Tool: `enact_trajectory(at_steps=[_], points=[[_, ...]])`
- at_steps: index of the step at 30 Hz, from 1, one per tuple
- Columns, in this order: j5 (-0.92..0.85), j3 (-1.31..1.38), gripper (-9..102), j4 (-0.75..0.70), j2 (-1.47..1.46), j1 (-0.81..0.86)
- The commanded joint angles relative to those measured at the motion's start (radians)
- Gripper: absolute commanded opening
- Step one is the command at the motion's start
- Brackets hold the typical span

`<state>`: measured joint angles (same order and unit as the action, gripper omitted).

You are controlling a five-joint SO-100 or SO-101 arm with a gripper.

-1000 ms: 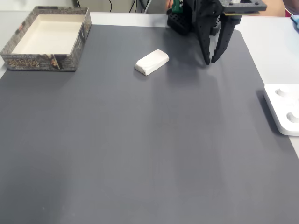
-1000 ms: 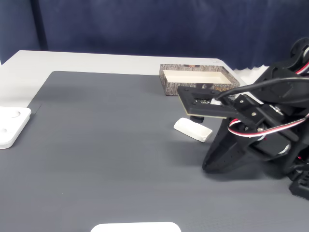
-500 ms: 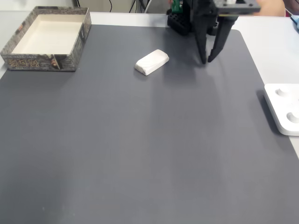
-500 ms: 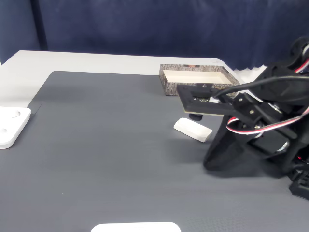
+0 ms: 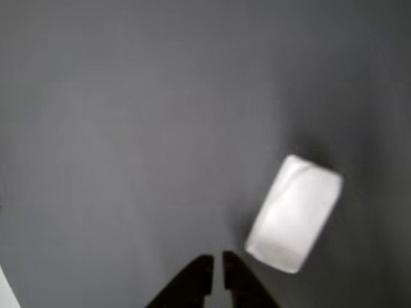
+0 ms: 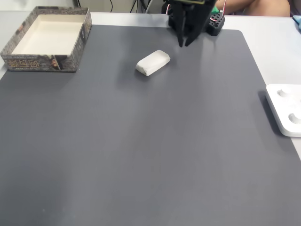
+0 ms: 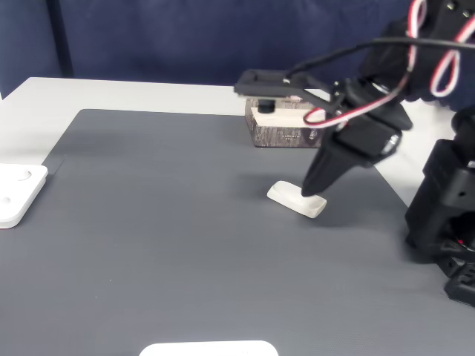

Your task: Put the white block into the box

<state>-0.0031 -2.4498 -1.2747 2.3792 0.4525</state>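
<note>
We note the gripper (image 6: 184,44) has swung toward the white block (image 6: 153,62), now clenched empty; the box (image 7: 286,132) is partly hidden by the arm.

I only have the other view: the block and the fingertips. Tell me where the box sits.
Observer: In a fixed view the box stands by the upper left corner of the grey mat, well left of the white block, open-topped and empty.
Operator: Report the gripper's position against the block.
Observer: In that view the gripper hangs up and to the right of the block, apart from it, jaws together, holding nothing.
Operator: Name anything else nearby.
Observer: A flat white device lies at the mat's right edge.
</note>
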Motion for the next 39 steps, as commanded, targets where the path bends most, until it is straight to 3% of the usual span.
enact_trajectory(at_steps=[1, 8, 15, 23, 29, 39], points=[[0.043, 0.143, -2, 0.005, -0.114, 0.063], [0.052, 0.241, -2, -0.035, -0.268, 0.121], [0.095, 0.394, -2, -0.218, -0.437, 0.201], [0.089, 0.426, -2, -0.153, -0.531, 0.19], [-0.018, 0.385, -2, -0.02, -0.545, 0.184], [-0.06, 0.291, -2, -0.037, -0.492, 0.235]])
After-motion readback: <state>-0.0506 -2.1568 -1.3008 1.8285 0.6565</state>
